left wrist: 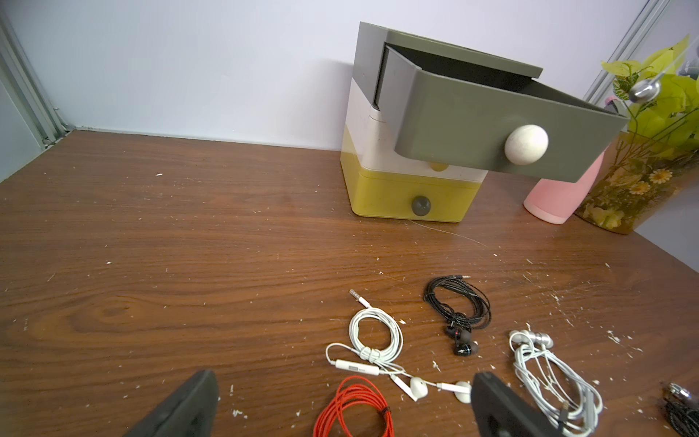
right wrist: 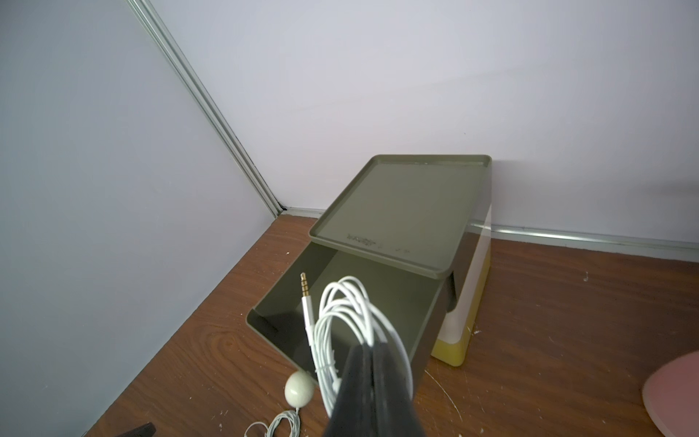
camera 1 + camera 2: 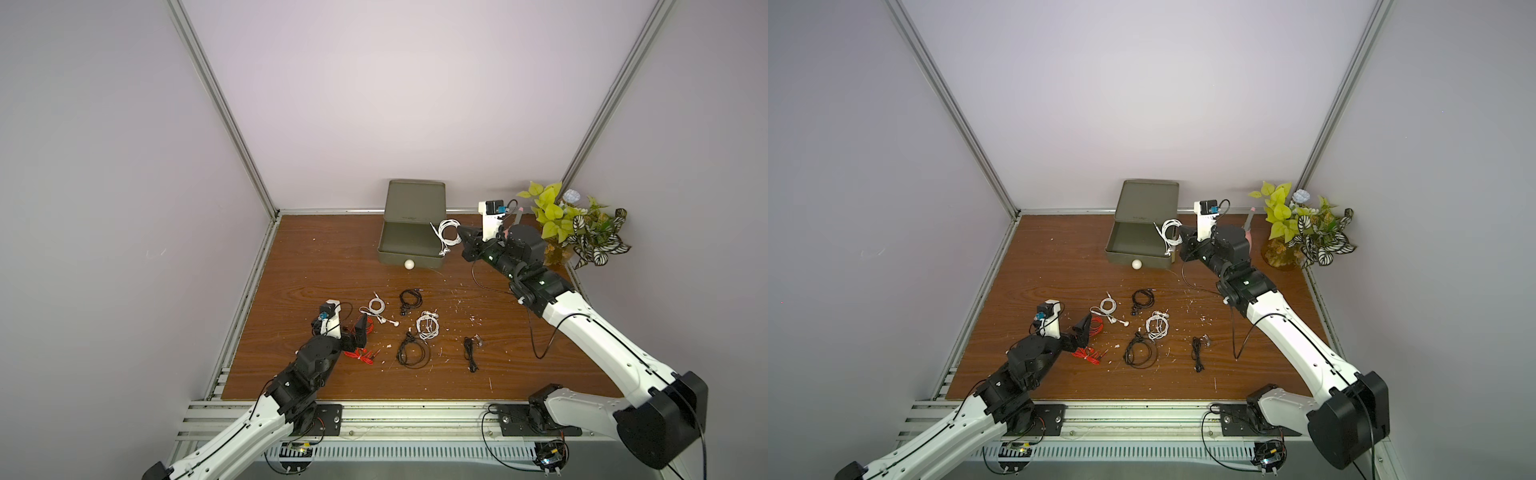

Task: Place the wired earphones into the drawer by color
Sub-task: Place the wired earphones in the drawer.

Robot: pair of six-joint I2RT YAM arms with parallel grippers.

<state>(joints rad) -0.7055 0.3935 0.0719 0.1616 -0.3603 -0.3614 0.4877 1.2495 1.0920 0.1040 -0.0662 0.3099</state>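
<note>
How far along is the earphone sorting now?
Done: the top drawer is pulled open; it looks empty. In hand: the right gripper holds one white bundle at the drawer's edge. Remaining: seven bundles on the table, two white, three black, two red; the open left gripper hovers over a red one.

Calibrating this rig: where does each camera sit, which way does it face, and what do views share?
Top views: overhead at the front, looking down at the table and back wall; left arm and right arm show.
Left wrist: low over the table, facing the drawer box past loose earphones; the open left hand shows.
Right wrist: above the olive drawer, looking down into it; the right hand, shut on white earphones, shows.
Shared: all show the open olive drawer.
</note>
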